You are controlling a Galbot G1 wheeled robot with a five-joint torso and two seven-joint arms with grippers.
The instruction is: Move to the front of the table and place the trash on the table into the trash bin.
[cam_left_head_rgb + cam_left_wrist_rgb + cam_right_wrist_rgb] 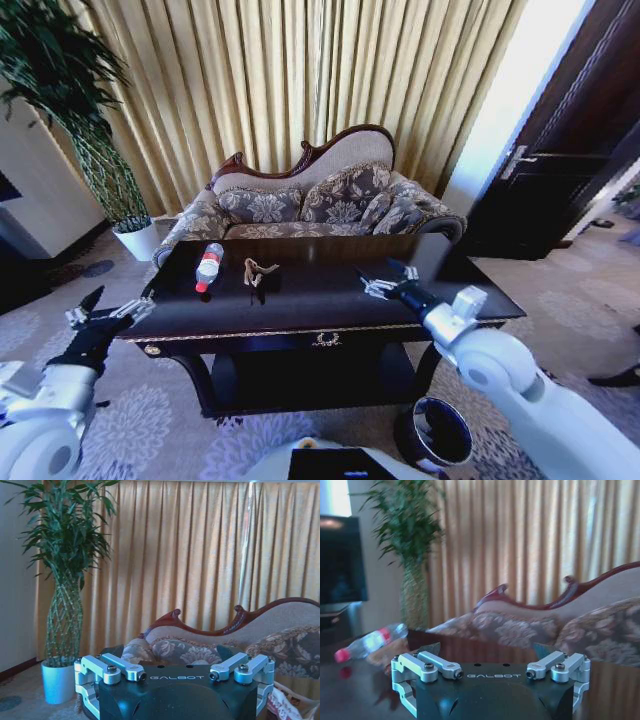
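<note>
Nearest the robot, the round dark trash bin [436, 432] stands on the patterned carpet just below the dark glossy worktop [330, 300], near its front right corner. The left tool [108, 311] hovers off the worktop's left end, fingers spread and empty. The right tool [388, 282] hangs over the worktop's right part, also spread with nothing between. Farther back on the left lie the clear red-labelled bottle [208, 267] and, beside it, a tan wrapper scrap [258, 270]. Behind stands a floral sofa [310, 208].
</note>
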